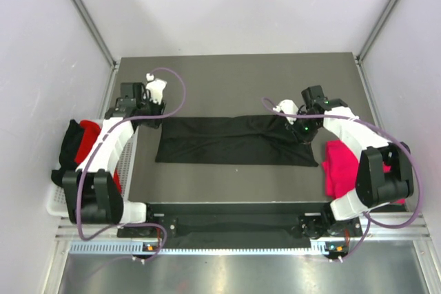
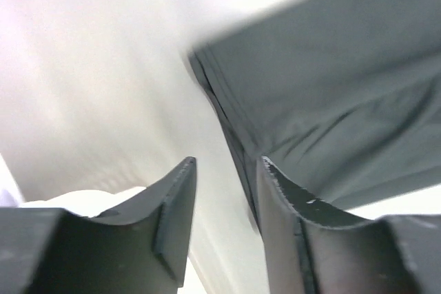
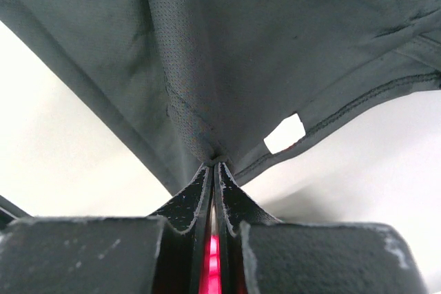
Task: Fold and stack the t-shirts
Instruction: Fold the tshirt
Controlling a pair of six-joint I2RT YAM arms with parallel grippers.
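- On the grey worktop (image 1: pixel 241 80), in the mid, lies the black t-shirt (image 1: pixel 234 140). It is folded into a long flat strip that runs from left to right.
- L side: the left pincer (image 1: pixel 150 116) sits at the top left corner of the strip, just beside the cloth edge.
- From the left wrist cam, the left pincer (image 2: pixel 224 197) is partly open w/ nothing btwn its fingers (image 2: pixel 176 204). The black t-shirt (image 2: pixel 331 87) lies just past the tips, and its folded edge runs down toward the right finger.
- R side: the right pincer (image 1: pixel 301 131) is down on the right end of the strip.
- From the right wrist cam, the right pincer (image 3: pixel 215 177) is squeezed tight on a small pinch of the black t-shirt (image 3: pixel 207 46). The cloth pulls up into a little peak at the tips.
- A small white tag (image 3: pixel 284 133) shows near the shirt hem, just right of the pinch.
- Near the right arm, a pink t-shirt (image 1: pixel 340 163) lies bunched up, close to the right end of the black one.
- Far left, off the worktop edge, a white basket (image 1: pixel 54 201) holds a red t-shirt (image 1: pixel 88 134) and one more black tee (image 1: pixel 69 148), both in a heap.
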